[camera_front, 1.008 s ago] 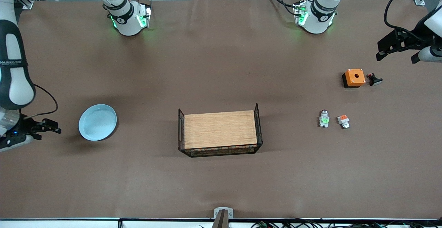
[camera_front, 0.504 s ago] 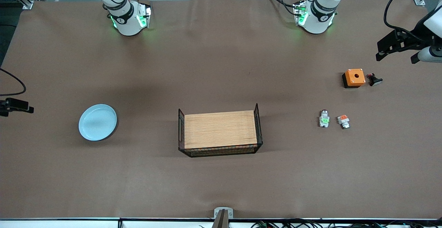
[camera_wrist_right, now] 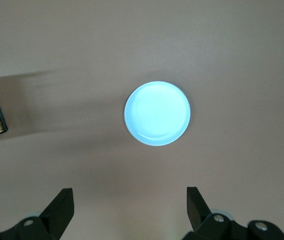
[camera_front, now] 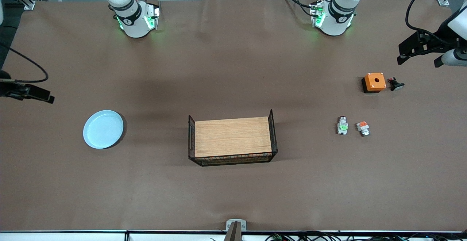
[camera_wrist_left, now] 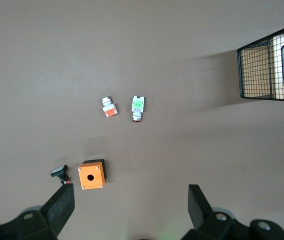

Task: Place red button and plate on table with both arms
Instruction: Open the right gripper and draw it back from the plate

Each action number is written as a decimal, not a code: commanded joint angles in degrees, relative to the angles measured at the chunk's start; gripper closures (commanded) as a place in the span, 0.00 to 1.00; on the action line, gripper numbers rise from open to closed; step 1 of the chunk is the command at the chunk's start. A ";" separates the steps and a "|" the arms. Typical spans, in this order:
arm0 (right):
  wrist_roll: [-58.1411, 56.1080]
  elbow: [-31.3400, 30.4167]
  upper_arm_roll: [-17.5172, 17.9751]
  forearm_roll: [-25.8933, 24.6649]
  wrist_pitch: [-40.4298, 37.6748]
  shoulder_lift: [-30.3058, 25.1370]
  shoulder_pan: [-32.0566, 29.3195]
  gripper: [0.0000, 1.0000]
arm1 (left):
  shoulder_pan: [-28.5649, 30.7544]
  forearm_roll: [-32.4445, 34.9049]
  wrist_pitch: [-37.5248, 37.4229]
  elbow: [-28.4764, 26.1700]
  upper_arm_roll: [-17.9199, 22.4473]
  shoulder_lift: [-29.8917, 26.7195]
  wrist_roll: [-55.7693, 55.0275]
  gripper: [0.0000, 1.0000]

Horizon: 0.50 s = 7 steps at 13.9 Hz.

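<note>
The pale-blue plate (camera_front: 103, 129) lies flat on the brown table (camera_front: 233, 69) toward the right arm's end, and fills the middle of the right wrist view as plate (camera_wrist_right: 157, 113). My right gripper (camera_front: 39, 95) hangs open over the table edge beside the plate, apart from it, its gripper (camera_wrist_right: 129, 202) holding nothing. The red button (camera_front: 342, 125), white-grey with a green patch, lies on the cloth toward the left arm's end; it shows as button (camera_wrist_left: 138, 106). My left gripper (camera_front: 408, 51) hovers open and empty over that end, seen as gripper (camera_wrist_left: 129, 202).
A wooden board with black wire ends (camera_front: 232, 137) sits mid-table. Beside the button lies a similar part with an orange patch (camera_front: 362, 128). An orange box with a hole (camera_front: 374, 82) and a small black part (camera_front: 396, 84) lie farther from the camera.
My right arm has pulled away from beside the plate and risen toward the table edge, its jaws opening slightly wider. The plate, the button and the left arm have stayed put.
</note>
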 commanded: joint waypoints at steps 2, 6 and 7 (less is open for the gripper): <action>1.65 -8.15 -1.24 -1.12 3.54 -5.59 2.85 0.01 | 0.06 -0.23 0.66 -1.01 -0.14 -1.05 -0.20 0.00; 1.65 -12.20 -5.47 -1.12 6.90 -8.32 7.61 0.01 | 0.06 0.03 0.66 -1.10 -0.23 -1.14 -0.20 0.00; 1.65 -12.20 -5.64 -1.12 6.98 -8.85 7.78 0.01 | 0.06 0.03 0.66 -1.10 -0.23 -1.14 -0.20 0.00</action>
